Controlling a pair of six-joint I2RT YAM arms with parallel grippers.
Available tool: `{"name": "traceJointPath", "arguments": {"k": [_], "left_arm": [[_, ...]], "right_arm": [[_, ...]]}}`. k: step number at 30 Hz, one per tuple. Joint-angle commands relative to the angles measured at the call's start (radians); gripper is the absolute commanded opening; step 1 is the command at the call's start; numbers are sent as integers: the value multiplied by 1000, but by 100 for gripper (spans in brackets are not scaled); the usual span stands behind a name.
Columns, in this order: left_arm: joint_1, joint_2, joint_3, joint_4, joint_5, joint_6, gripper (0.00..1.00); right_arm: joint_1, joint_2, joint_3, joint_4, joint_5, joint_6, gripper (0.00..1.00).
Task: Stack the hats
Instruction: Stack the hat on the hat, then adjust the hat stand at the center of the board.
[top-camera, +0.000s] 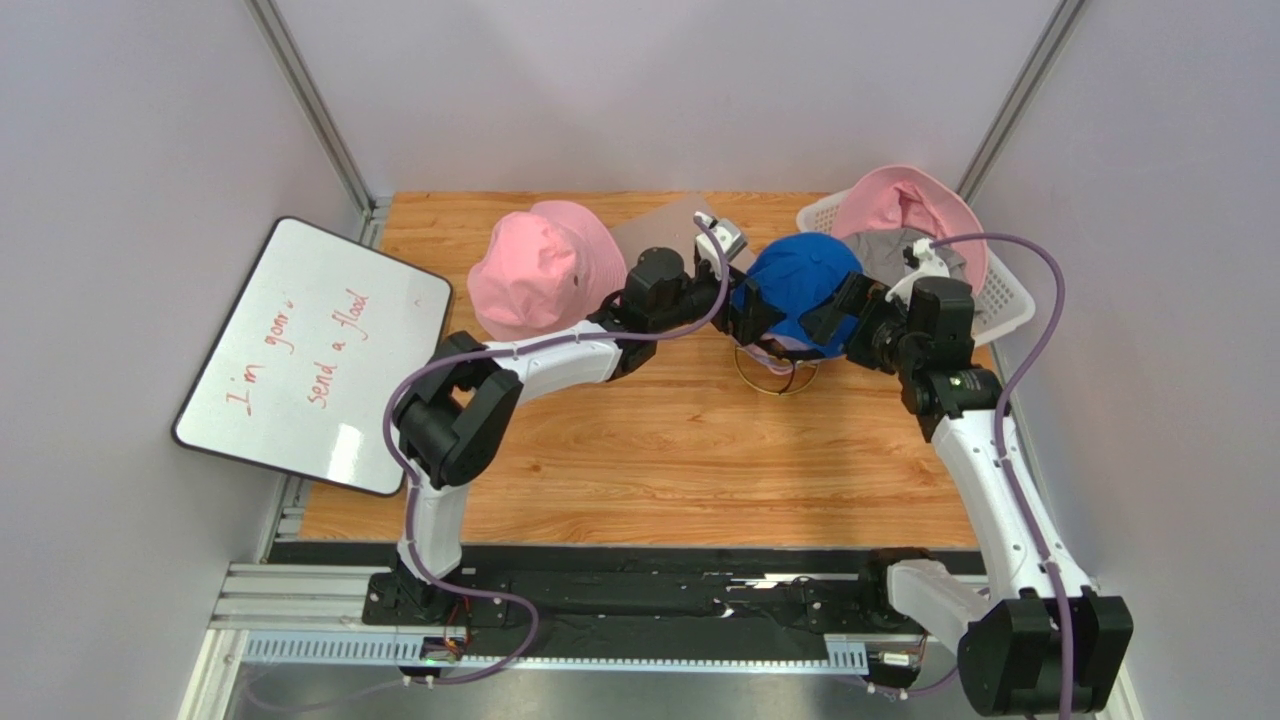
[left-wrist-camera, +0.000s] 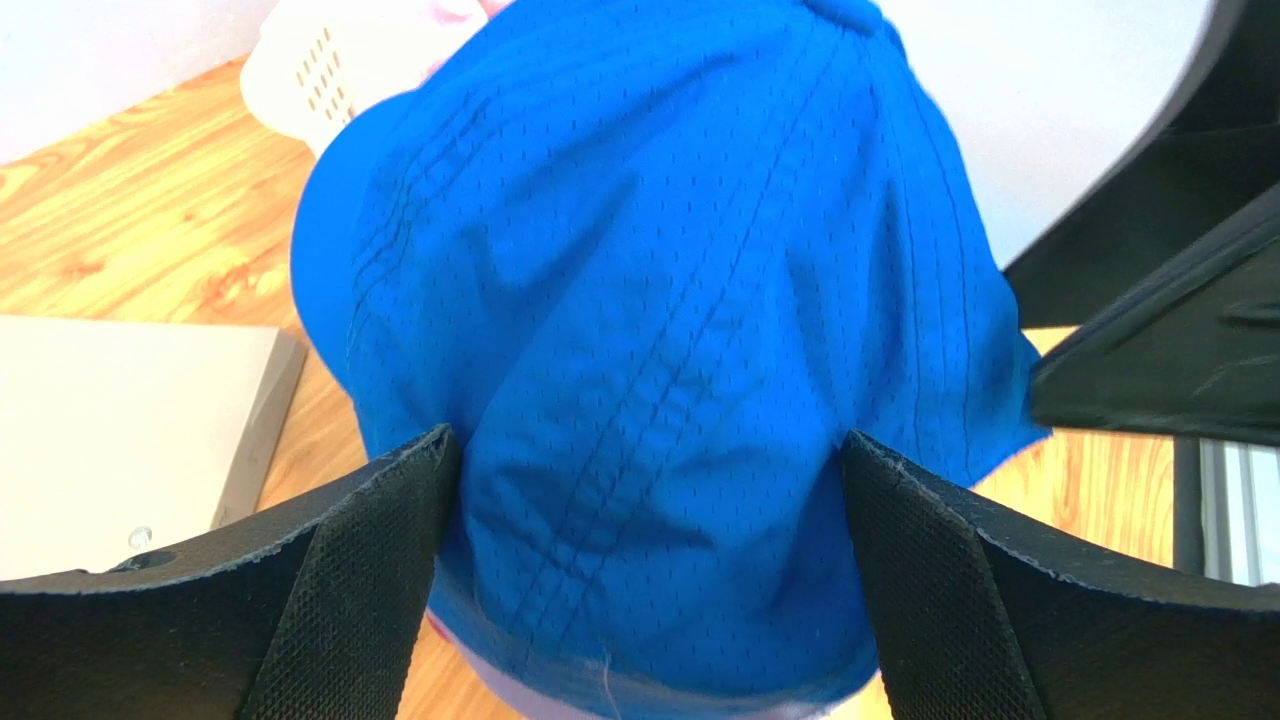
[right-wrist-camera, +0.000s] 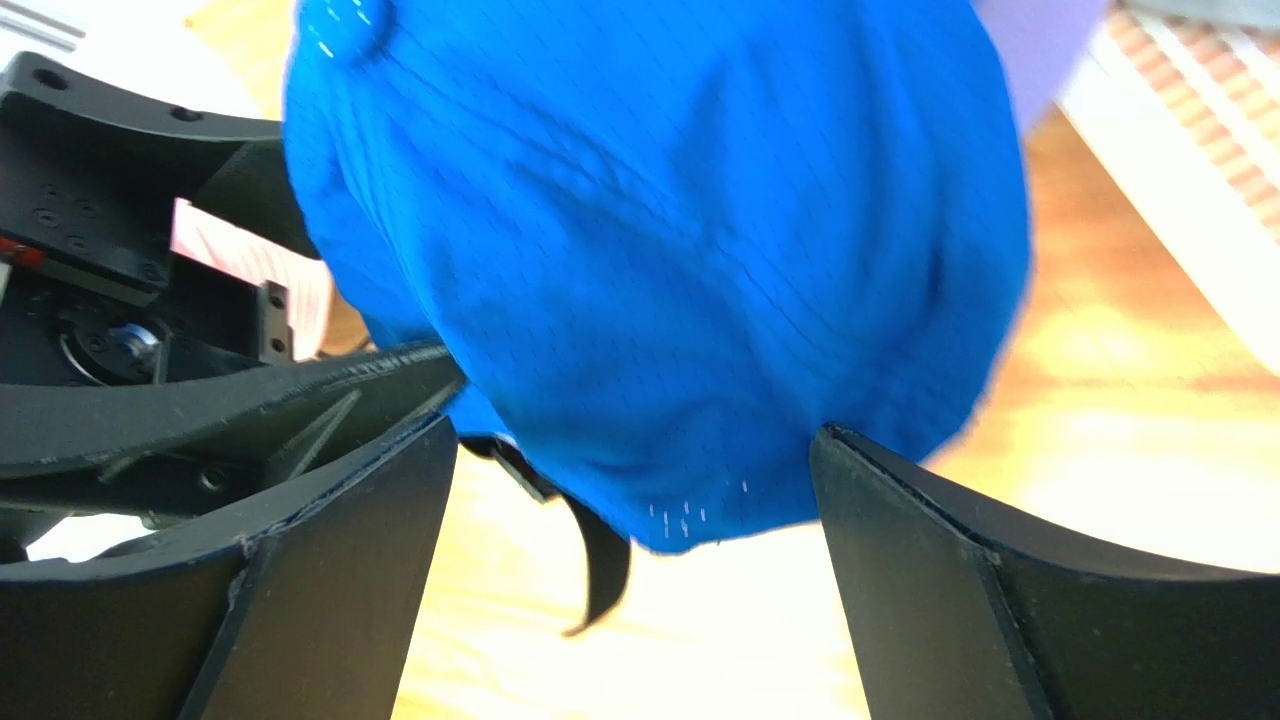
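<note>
Reaching from the near-left corner, the left arm doubles back at its elbow and then extends toward the far middle of the table (top-camera: 676, 450). The left gripper (left-wrist-camera: 643, 450) points right at the blue cap (top-camera: 793, 278). Its fingers (left-wrist-camera: 361, 585) stand wide apart with the crown between them, and mesh fabric touches both tips. The right arm rises along the right edge from the near-right corner and bends inward. The right gripper (right-wrist-camera: 634, 435) meets the same cap from the opposite side, and its fingers (right-wrist-camera: 932, 570) are likewise spread wide about the cap's lower edge. Whether either pair presses the fabric cannot be judged.

The blue cap sits right of centre toward the far edge, raised over a wire frame (top-camera: 774, 375) whose foot shows beneath it. A lavender edge (left-wrist-camera: 601, 699) shows under the cap's rim in the left wrist view. A pink hat (top-camera: 538, 273) stands left of centre near the far edge, well apart from the blue cap. A white basket (top-camera: 1010, 300) at the far-right corner holds a second pink hat (top-camera: 902, 203) and a grey hat (top-camera: 879, 252).

The worktop is light wood. A whiteboard (top-camera: 308, 353) with red handwriting overhangs the left edge. Pale walls enclose the left, far and right sides.
</note>
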Motion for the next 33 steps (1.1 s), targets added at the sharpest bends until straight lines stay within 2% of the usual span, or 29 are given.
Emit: {"name": "traceJointPath", "arguments": {"k": [1, 9, 15, 19, 25, 29, 33], "left_arm": [[7, -40, -87, -103, -22, 2, 99], [5, -257, -163, -136, -52, 18, 100], [7, -316, -124, -193, -40, 45, 100], [7, -279, -42, -224, 10, 77, 100], [7, -192, 70, -202, 171, 79, 100], [7, -140, 129, -205, 181, 93, 100], [11, -52, 191, -204, 214, 96, 100]], "right_arm": [[2, -73, 86, -125, 48, -21, 96], [0, -140, 254, -246, 83, -69, 99], [-33, -95, 297, -238, 94, -84, 100], [-114, 6, 298, -151, 1, -57, 100], [-230, 188, 338, -48, 17, 78, 100], [-240, 339, 384, 32, 20, 131, 99], [-233, 540, 455, 59, -65, 151, 97]]}}
